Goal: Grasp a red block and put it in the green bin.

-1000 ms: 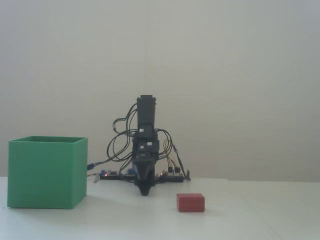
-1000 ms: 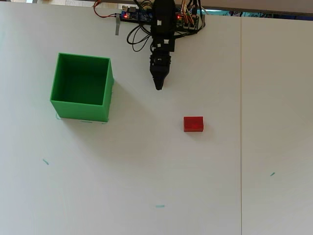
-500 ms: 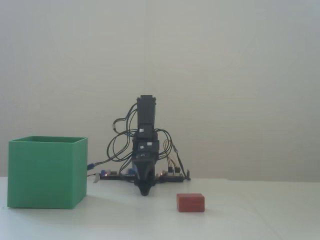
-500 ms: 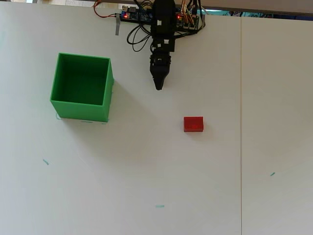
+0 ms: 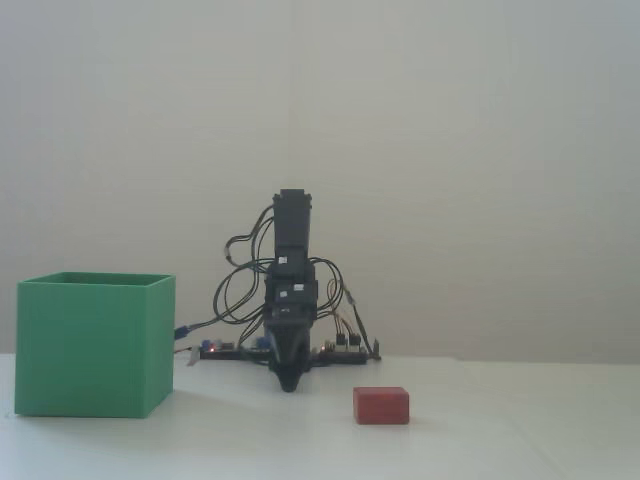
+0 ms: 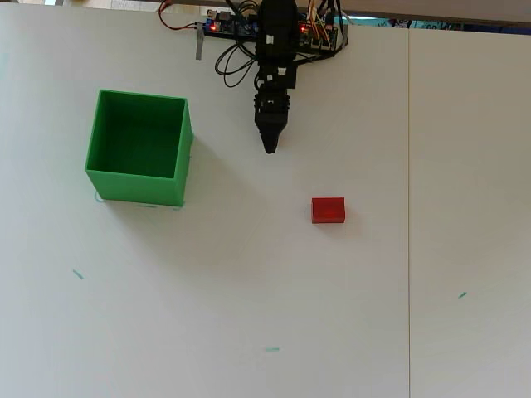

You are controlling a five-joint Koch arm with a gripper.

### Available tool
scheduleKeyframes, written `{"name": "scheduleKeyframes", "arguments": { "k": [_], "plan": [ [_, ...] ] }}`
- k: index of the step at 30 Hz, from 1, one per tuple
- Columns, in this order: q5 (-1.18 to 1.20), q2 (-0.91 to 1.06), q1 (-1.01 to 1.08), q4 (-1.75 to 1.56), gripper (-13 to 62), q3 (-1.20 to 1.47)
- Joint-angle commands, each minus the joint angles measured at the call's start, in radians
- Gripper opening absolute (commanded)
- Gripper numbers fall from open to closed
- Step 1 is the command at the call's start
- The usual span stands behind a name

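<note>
Overhead view: red block lies flat on the white table, well apart from the gripper, at about 5 o'clock from its tip. Green bin stands upright at 9 o'clock from the gripper, open top, interior bare. Gripper tip tapers to a single dark point with no gap visible; jaws appear pressed together, holding nothing. Fixed view: gripper points down just above the table, block at its 4 o'clock, bin far left.
</note>
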Motion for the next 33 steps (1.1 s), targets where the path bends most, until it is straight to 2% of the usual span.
{"name": "scheduleKeyframes", "arguments": {
  "k": [1, 3, 7, 13, 16, 23, 28, 33],
  "plan": [
    [-0.057, 0.091, -0.011, -0.018, 31.7, -0.103],
    [-0.058, 0.091, -0.025, 0.071, 33.7, -0.202],
    [-0.055, 0.077, -0.058, 0.482, 34.5, -0.472],
    [-0.069, -0.098, -0.130, 0.946, 37.6, -0.841],
    [-0.133, -0.144, -0.201, 0.979, 38.1, -0.861],
    [-0.190, -0.453, -0.244, 1.071, 38.1, -1.058],
    [-0.114, -0.644, -0.296, 1.414, 37.8, -1.310],
    [-0.009, -0.742, -0.362, 1.496, 37.7, -1.566]
  ]
}}
